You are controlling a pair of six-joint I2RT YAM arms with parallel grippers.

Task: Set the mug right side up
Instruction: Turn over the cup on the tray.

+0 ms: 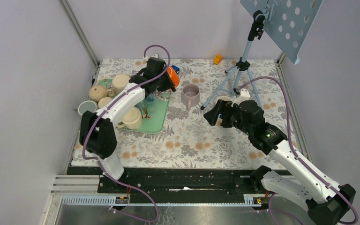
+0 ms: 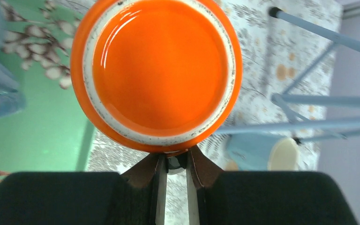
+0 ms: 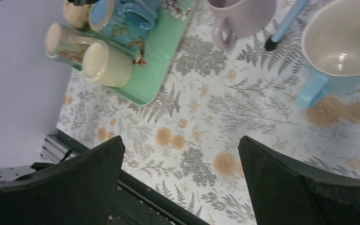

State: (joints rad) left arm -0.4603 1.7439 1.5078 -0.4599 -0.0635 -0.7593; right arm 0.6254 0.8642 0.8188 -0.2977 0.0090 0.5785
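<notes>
My left gripper [image 2: 174, 161] is shut on the handle of an orange mug [image 2: 159, 70], which hangs in the air. The mug's glossy base with its white unglazed ring faces the left wrist camera, and its mouth is hidden. In the top view the mug [image 1: 173, 76] and left gripper [image 1: 165, 80] are over the far right corner of the green tray [image 1: 158, 117]. My right gripper [image 3: 182, 143] stands wide open above the floral cloth with nothing between its fingers.
Several cream and patterned mugs [image 1: 132, 118] lie on the tray. A pink mug [image 1: 190, 95] stands upright mid-table. A light-blue mug [image 3: 342, 51] stands upright by the right gripper. A tripod [image 1: 236, 70] holding a perforated board stands at the back right.
</notes>
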